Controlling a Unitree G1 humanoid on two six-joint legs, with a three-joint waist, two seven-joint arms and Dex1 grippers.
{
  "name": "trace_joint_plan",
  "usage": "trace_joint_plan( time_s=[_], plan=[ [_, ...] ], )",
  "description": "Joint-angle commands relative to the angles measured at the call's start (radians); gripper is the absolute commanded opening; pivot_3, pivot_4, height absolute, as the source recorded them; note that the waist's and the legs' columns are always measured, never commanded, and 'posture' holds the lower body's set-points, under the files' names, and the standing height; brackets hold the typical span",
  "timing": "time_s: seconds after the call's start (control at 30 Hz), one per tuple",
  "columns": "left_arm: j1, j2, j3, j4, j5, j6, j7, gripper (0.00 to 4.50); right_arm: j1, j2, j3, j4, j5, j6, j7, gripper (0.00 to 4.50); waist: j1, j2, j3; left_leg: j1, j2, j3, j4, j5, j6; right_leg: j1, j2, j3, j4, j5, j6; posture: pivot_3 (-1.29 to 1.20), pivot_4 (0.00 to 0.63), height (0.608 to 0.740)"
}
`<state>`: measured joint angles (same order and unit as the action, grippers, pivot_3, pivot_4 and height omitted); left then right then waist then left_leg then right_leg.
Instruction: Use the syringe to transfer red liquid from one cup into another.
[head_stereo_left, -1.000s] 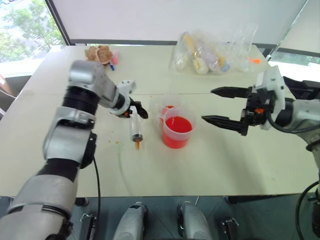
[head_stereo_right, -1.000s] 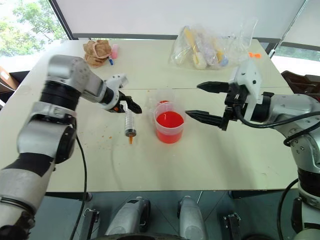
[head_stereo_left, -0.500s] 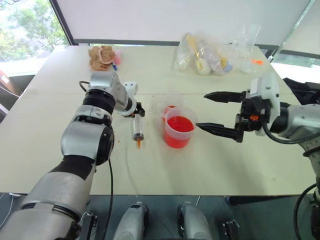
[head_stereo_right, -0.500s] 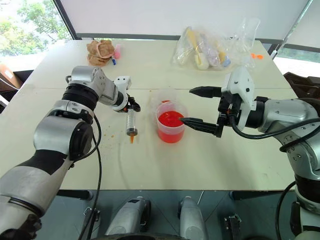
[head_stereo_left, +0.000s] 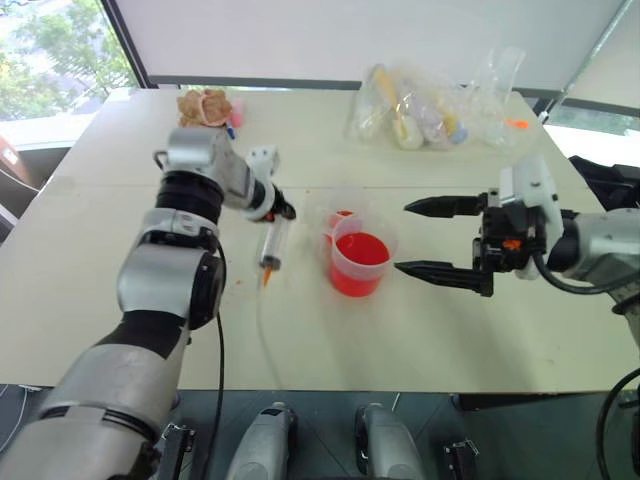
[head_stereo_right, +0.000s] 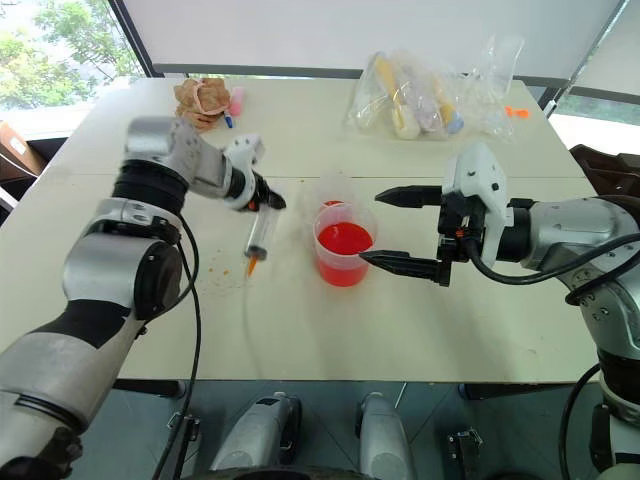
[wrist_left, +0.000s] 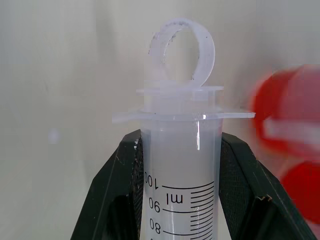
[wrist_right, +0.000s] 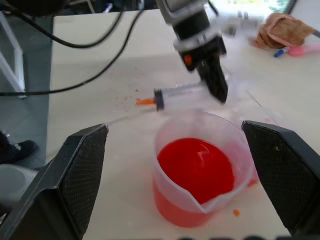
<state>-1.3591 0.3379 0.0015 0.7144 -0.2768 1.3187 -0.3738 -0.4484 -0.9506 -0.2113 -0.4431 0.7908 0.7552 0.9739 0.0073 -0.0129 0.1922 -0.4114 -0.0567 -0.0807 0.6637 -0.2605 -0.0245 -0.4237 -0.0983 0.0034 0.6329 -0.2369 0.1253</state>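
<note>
Table (head_stereo_left: 120, 250): We see a wide pale table that carries all things; some small orange spots lie on it near the syringe tip.
Bag (head_stereo_left: 420, 100): A clear plastic bag with supplies lies at 12 o'clock of the cups, well apart. We judge it is not needed for this step.
Right gripper (head_stereo_left: 438, 238): It hovers at 3 o'clock of the measuring cup with its two black fingers spread wide and nothing between them. We think it waits there to take the plunger ring, because the left gripper leaves that ring free.
Left gripper (head_stereo_right: 268, 198): Its fingers are closed on the upper barrel of the syringe, just under the flange, as the left wrist view shows. This leaves the plunger ring free, so we judge another hand could pull it.
Measuring cup (head_stereo_left: 360, 265): The larger clear cup stands upright near the table middle, between the two grippers, with red liquid (head_stereo_left: 358, 250) inside it.
Syringe (head_stereo_left: 272, 245): It hangs tilted at 9 o'clock of the measuring cup, its orange tip (head_stereo_left: 266, 274) pointing down toward the table and the top end in the left gripper. The plunger looks pushed in, and we see no red in the barrel, so we judge that drawing is not yet begun.
Smaller cup (head_stereo_left: 340, 208): It stands just behind the measuring cup, at its 11 o'clock, partly hidden, with some red at the bottom.
</note>
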Motion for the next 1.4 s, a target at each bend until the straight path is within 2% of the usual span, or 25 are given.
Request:
trace_joint_plan(
  time_s=[0.03, 0.1, 0.17, 0.23, 0.33, 0.53, 0.7, 0.97, 1.13, 1.4],
  plan=[
    [0.028, 0.077, -0.039, -0.280, -0.021, -0.133, -0.125, 1.44, -0.007, -0.015, -0.085, 0.040, -0.003, -0.019, -0.024, 4.50, -0.001, 0.000, 0.000, 0.000, 0.000, 0.000, 0.000, 0.000, 0.000, -0.001, 0.000, 0.001, 0.000, 0.000, 0.000, 0.00, 0.150, 0.737],
    [0.071, 0.083, -0.008, -0.405, -0.050, -0.222, -0.170, 1.44, -0.009, -0.012, -0.104, 0.066, -0.017, -0.034, -0.037, 4.50, 0.002, 0.001, 0.000, 0.000, 0.000, 0.001, -0.001, 0.000, -0.001, -0.001, 0.000, 0.002, 0.000, 0.000, 0.000, 0.00, 0.150, 0.737],
    [0.177, 0.046, 0.042, -0.575, -0.036, -0.483, -0.148, 1.44, -0.045, 0.005, -0.112, 0.126, -0.076, -0.088, -0.087, 4.50, 0.007, 0.001, -0.001, 0.000, 0.000, 0.002, -0.001, 0.000, -0.001, -0.001, 0.000, 0.004, -0.001, 0.000, 0.000, 0.00, 0.150, 0.737],
    [0.248, 0.005, 0.087, -0.657, -0.037, -0.603, -0.105, 1.44, -0.071, 0.018, -0.109, 0.166, -0.121, -0.134, -0.120, 4.50, 0.007, 0.001, -0.001, 0.001, 0.000, 0.004, -0.001, 0.000, -0.001, -0.001, -0.001, 0.005, -0.001, 0.000, 0.000, 0.00, 0.150, 0.737],
    [0.289, -0.048, 0.126, -0.699, -0.175, -0.518, -0.178, 1.44, -0.114, 0.042, -0.085, 0.197, -0.166, -0.174, -0.159, 4.50, 0.006, 0.001, -0.001, 0.000, 0.000, 0.005, 0.000, 0.000, -0.001, -0.001, -0.001, 0.006, -0.001, 0.000, 0.000, 0.00, 0.150, 0.737],
    [0.420, -0.070, 0.046, -0.837, -0.253, -0.611, -0.339, 1.44, -0.205, 0.083, -0.053, 0.238, -0.223, -0.225, -0.205, 4.50, -0.003, 0.001, -0.001, 0.001, 0.000, 0.008, 0.000, 0.000, -0.001, -0.001, 0.000, 0.007, -0.001, 0.000, 0.000, 0.00, 0.150, 0.737],
    [0.433, -0.110, 0.032, -0.870, -0.328, -0.601, -0.376, 1.44, -0.262, 0.112, -0.023, 0.280, -0.280, -0.293, -0.212, 4.50, 0.002, 0.001, -0.001, 0.001, 0.000, 0.009, 0.001, -0.001, 0.003, -0.001, 0.001, 0.008, 0.000, 0.000, 0.000, 0.00, 0.150, 0.737],
    [0.467, -0.150, -0.007, -0.840, -0.319, -0.659, -0.375, 1.44, -0.280, 0.139, -0.025, 0.267, -0.253, -0.305, -0.191, 4.50, 0.004, 0.001, -0.001, 0.001, 0.000, 0.009, 0.001, -0.002, 0.004, -0.001, 0.001, 0.009, -0.001, 0.001, 0.000, 0.00, 0.150, 0.737],
    [0.422, -0.148, -0.003, -0.804, -0.307, -0.694, -0.370, 1.44, -0.279, 0.135, -0.028, 0.263, -0.251, -0.298, -0.188, 4.50, 0.004, 0.001, -0.001, 0.001, 0.000, 0.009, 0.001, -0.002, 0.005, -0.001, 0.001, 0.009, -0.001, 0.001, 0.000, 0.00, 0.150, 0.737],
    [0.393, -0.059, 0.017, -0.786, -0.315, -0.691, -0.403, 1.44, -0.258, 0.138, -0.038, 0.252, -0.244, -0.286, -0.191, 4.50, 0.002, 0.001, -0.001, 0.002, 0.000, 0.009, 0.001, -0.003, 0.005, -0.001, 0.001, 0.009, 0.000, 0.001, 0.000, 0.00, 0.150, 0.737]
  ],
)
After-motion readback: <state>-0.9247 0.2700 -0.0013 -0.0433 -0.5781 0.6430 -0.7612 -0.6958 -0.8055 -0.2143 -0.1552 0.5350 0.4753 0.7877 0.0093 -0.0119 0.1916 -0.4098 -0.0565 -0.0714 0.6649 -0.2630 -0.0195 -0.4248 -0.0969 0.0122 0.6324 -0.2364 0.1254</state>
